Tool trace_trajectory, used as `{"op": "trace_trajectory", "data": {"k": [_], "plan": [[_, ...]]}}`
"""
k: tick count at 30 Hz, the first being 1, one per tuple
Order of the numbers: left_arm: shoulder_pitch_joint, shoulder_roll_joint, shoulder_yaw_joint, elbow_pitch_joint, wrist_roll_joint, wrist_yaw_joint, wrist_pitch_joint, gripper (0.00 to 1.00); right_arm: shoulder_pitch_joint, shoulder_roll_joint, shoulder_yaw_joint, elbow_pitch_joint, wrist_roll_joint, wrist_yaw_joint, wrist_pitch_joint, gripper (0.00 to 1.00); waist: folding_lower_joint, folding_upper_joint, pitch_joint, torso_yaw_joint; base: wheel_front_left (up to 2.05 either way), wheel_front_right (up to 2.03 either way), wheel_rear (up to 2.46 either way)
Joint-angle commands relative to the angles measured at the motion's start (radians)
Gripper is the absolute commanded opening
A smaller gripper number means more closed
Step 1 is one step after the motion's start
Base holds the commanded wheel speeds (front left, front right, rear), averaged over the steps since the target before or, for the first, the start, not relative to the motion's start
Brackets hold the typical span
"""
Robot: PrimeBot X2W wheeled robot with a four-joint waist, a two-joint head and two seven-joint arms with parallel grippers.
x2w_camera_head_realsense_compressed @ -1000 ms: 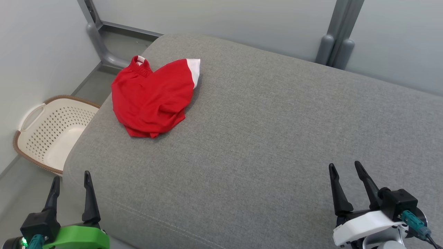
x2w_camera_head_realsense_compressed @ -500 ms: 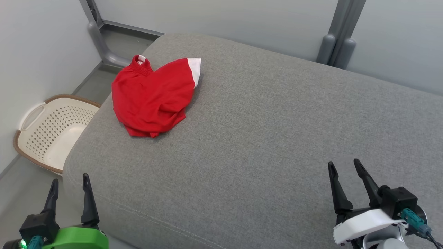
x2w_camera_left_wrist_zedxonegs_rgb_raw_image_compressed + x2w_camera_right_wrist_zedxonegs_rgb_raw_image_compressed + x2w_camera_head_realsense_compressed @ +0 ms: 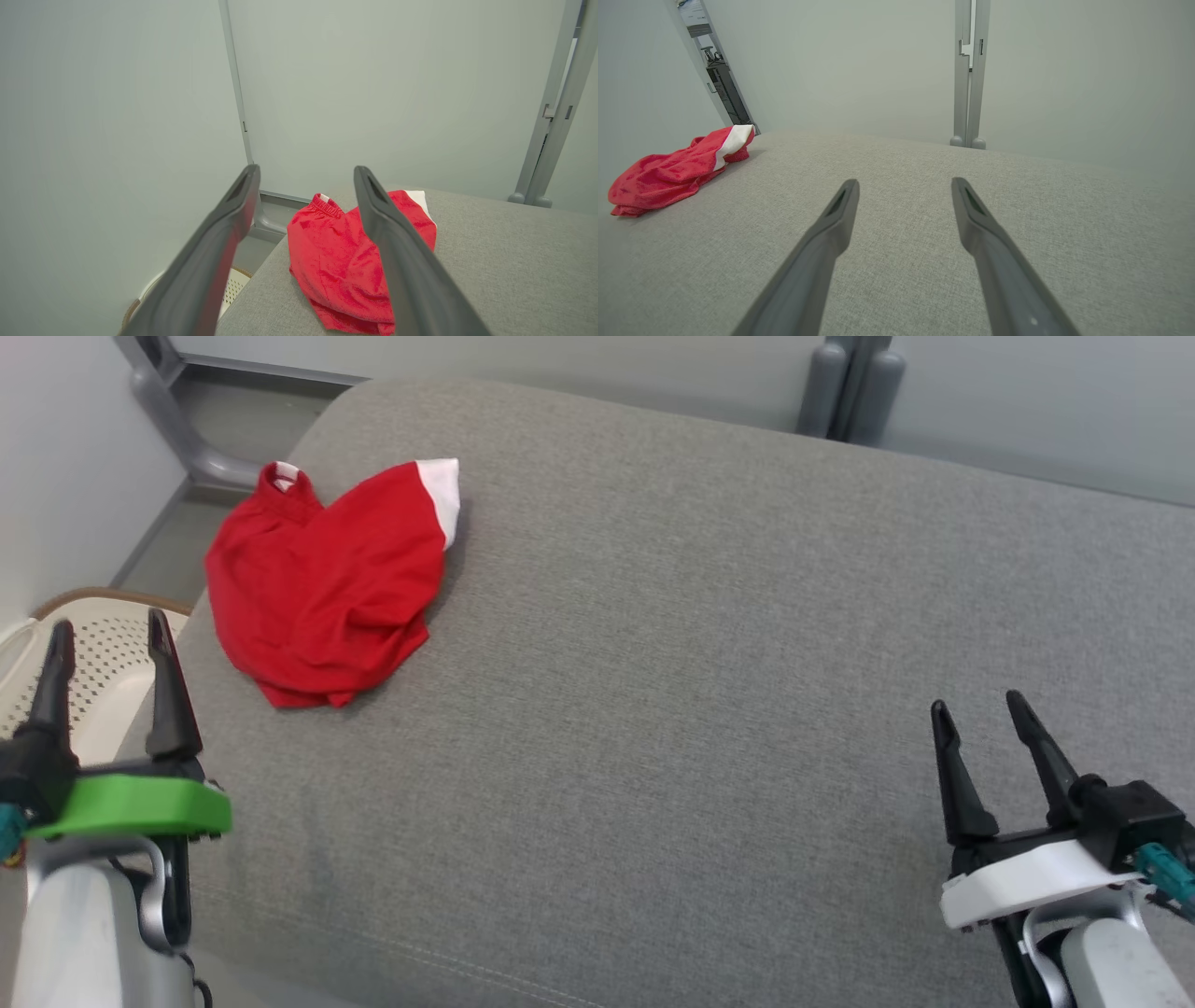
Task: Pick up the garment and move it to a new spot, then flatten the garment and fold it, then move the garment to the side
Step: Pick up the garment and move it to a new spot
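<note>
Right, the red garment (image 3: 322, 583) lies crumpled in a loose heap near the far left corner of the big grey cushion (image 3: 700, 663), close to the left edge, with a white band of trim showing at its far side and a gathered waistband or collar poking up towards the back. Nothing is touching it. The left gripper (image 3: 109, 623), the one with the green housing, hangs off the left edge of the cushion, just short of the garment, its two dark fingers spread apart with nothing between them. Beyond those fingers, down on the floor beside the cushion, sits a cream plastic basket (image 3: 103, 595) with a brown rim. The right gripper (image 3: 976, 702), in its white housing, hovers over the near right part of the cushion, well apart from the garment, fingers likewise spread and empty. Pale walls and a grey metal post (image 3: 845, 392) stand behind the far edge.
</note>
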Motion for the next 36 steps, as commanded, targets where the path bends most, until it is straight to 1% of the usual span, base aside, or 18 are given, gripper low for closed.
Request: {"op": "trace_trajectory", "data": {"k": [1, 8, 13, 18, 25, 29, 30, 36], "plan": [[-0.051, 0.016, 0.001, 0.008, -0.015, -0.003, 0.0, 1.0, -0.02, -0.017, -0.012, -0.012, -0.008, -0.002, 0.002, 1.0, 0.0, 0.0, 0.087, -0.083, 0.0, 0.0, 0.0], [-0.273, 0.081, 0.002, 0.097, -0.053, -0.007, 0.004, 1.0, -0.063, -0.052, -0.074, -0.07, -0.018, -0.002, 0.012, 1.0, 0.0, 0.0, 0.193, -0.176, 0.0, 0.0, 0.0], [-0.427, 0.125, 0.001, 0.187, -0.082, -0.006, 0.016, 1.0, -0.079, -0.057, -0.111, -0.109, -0.028, -0.002, 0.018, 1.0, 0.0, 0.0, 0.254, -0.226, 0.0, 0.0, 0.0], [-0.534, 0.158, -0.012, 0.305, -0.1, -0.007, 0.048, 1.0, -0.089, -0.06, -0.13, -0.132, -0.032, -0.002, 0.019, 1.0, 0.0, 0.0, 0.296, -0.261, 0.0, 0.0, 0.0], [-0.619, 0.201, -0.035, 0.504, -0.136, -0.008, 0.126, 1.0, -0.106, -0.057, -0.138, -0.149, -0.038, -0.002, 0.016, 1.0, 0.0, 0.0, 0.331, -0.293, 0.0, 0.0, 0.0], [-0.643, 0.221, -0.047, 0.616, -0.153, -0.008, 0.211, 1.0, -0.109, -0.059, -0.141, -0.148, -0.039, -0.002, 0.015, 1.0, 0.0, 0.0, 0.335, -0.302, 0.0, 0.0, 0.0], [-0.646, 0.227, -0.047, 0.654, -0.163, -0.007, 0.252, 1.0, -0.111, -0.058, -0.139, -0.147, -0.04, -0.002, 0.015, 1.0, 0.0, 0.0, 0.334, -0.304, 0.0, 0.0, 0.0], [-0.657, 0.257, -0.052, 0.792, -0.202, -0.007, 0.407, 1.0, -0.115, -0.057, -0.137, -0.142, -0.039, -0.002, 0.013, 1.0, 0.0, 0.0, 0.326, -0.314, 0.0, 0.0, 0.0]]}}
